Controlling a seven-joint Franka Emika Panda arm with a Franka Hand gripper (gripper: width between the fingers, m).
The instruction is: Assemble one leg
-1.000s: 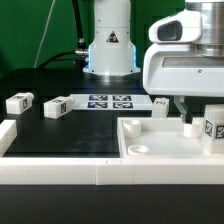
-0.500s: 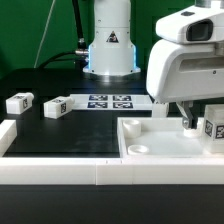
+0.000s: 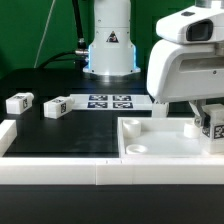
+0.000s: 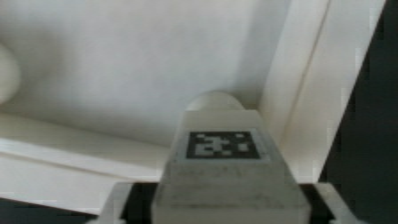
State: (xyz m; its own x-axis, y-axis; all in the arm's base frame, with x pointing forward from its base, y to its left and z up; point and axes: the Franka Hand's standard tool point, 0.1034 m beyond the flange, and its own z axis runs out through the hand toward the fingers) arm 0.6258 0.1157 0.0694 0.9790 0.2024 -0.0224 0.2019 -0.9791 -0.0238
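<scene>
My gripper is at the exterior view's right, shut on a leg, a stubby white block with a black-and-white tag. It holds the leg upright just over the large white tray-like piece, near that piece's front right corner. In the wrist view the leg fills the space between my fingers, with its rounded end pointing at the tray's inner corner by the raised rim. Whether the leg touches the tray floor I cannot tell.
Two more legs lie on the black table at the exterior view's left. The marker board lies before the robot base. A small white piece lies beside the board. A white rail runs along the front.
The gripper with the leg has turned in place over the tray. Over the last half second it has hardly moved.
</scene>
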